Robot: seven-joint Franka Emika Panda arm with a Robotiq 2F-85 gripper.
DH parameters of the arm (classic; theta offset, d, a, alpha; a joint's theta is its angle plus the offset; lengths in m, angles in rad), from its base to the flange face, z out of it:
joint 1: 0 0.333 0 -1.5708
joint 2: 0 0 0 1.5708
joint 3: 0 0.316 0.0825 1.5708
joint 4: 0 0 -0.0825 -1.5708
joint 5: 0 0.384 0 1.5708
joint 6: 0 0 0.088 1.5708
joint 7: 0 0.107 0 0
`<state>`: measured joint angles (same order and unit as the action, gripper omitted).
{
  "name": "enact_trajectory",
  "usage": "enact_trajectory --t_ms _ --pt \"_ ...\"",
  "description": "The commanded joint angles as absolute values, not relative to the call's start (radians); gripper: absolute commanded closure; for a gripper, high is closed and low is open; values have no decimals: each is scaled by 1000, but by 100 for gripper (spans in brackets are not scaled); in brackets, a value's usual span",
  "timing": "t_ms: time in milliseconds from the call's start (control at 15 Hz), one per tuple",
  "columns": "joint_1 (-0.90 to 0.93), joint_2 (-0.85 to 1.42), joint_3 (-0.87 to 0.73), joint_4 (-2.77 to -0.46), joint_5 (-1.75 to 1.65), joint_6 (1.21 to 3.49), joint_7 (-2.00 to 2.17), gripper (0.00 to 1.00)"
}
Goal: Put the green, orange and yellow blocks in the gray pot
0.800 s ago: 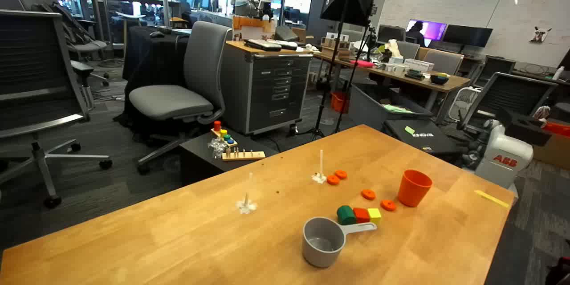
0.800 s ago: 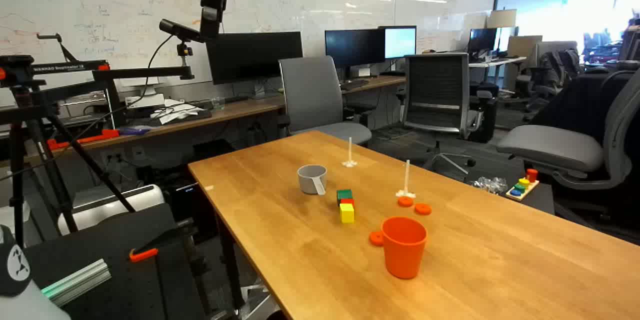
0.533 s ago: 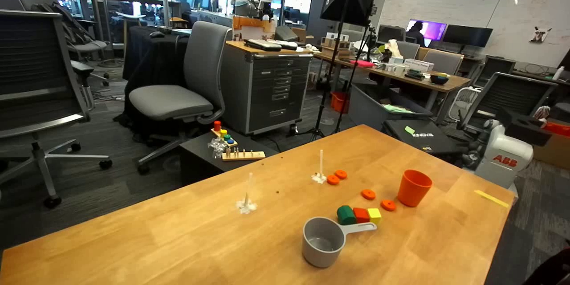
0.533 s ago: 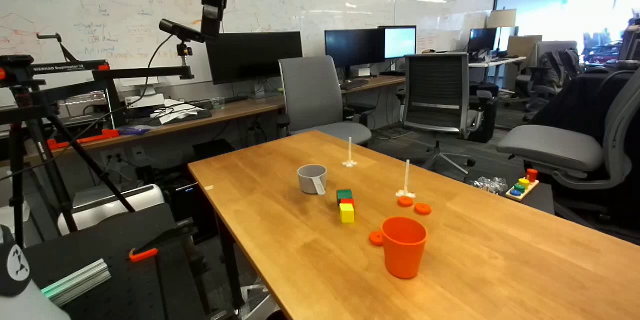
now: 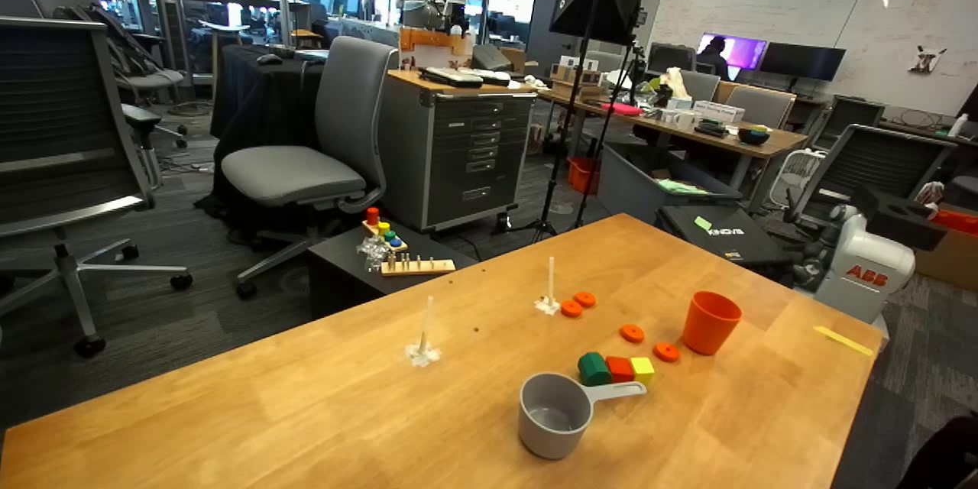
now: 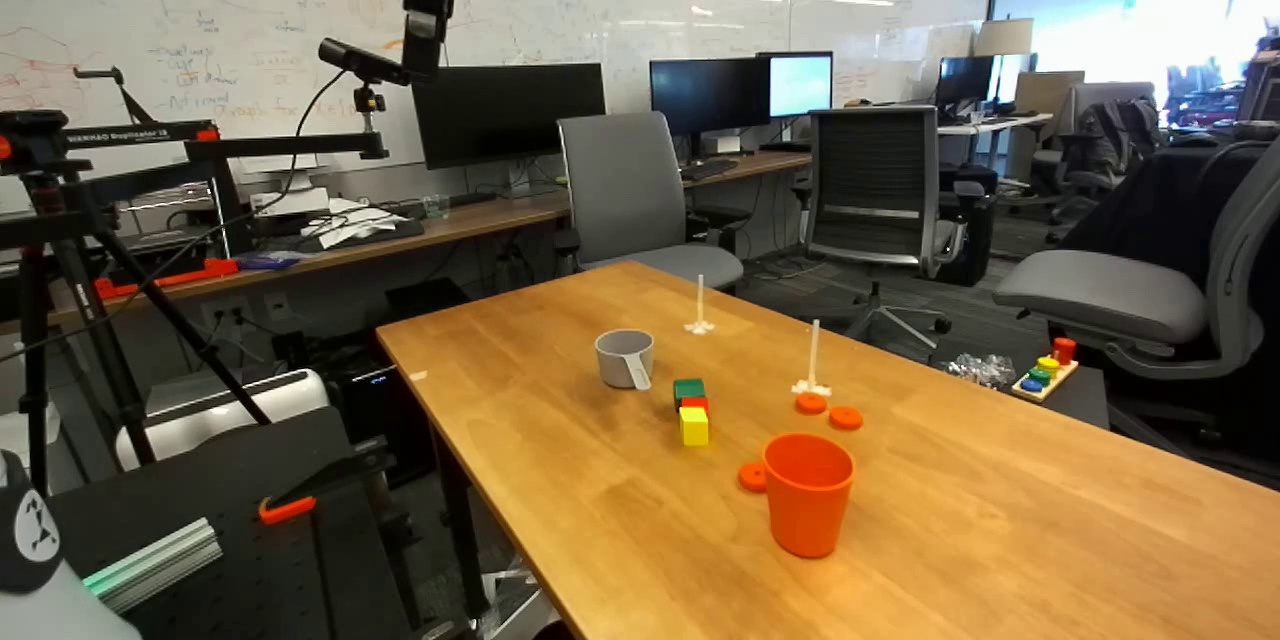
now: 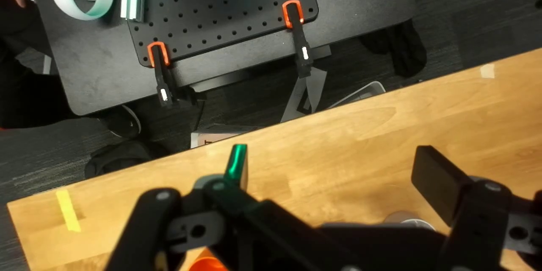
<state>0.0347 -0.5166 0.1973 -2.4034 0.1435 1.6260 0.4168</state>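
Gripper (image 7: pixel 332 170), spread and empty, hung higher than the pot (image 5: pixel 552 446); green block (image 5: pixel 594 370), orange block (image 5: pixel 620 369) and yellow block (image 5: pixel 642 371) lay lower, in a row beside the pot's handle (image 5: pixel 617 390).

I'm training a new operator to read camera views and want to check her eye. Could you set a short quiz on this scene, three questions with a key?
1. Multiple choice: where does the orange-red block lie?
A) inside the orange cup
B) between the green block and the yellow block
C) on the floor
2. True or false: the tool stands open.
3. Count: how many of the three blocks are in the gray pot?

Key
1. B
2. True; in the wrist view its jaws stand well apart, with nothing held between them.
3. Zero; all three lie in a row on the table, outside the pot.
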Motion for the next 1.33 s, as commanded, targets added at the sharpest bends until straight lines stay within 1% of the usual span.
enact_trajectory --t_ms 0,600,733,933,1267 --pt "40 -512 193 -2402 137 1634 412 0" --pt "5 -495 161 -2376 49 1651 403 0" --pt "-14 -470 149 -2370 24 1685 418 0" --pt "-44 -401 128 -2369 -18 1787 426 0" --pt "-86 -174 76 -2302 -17 1980 458 0"
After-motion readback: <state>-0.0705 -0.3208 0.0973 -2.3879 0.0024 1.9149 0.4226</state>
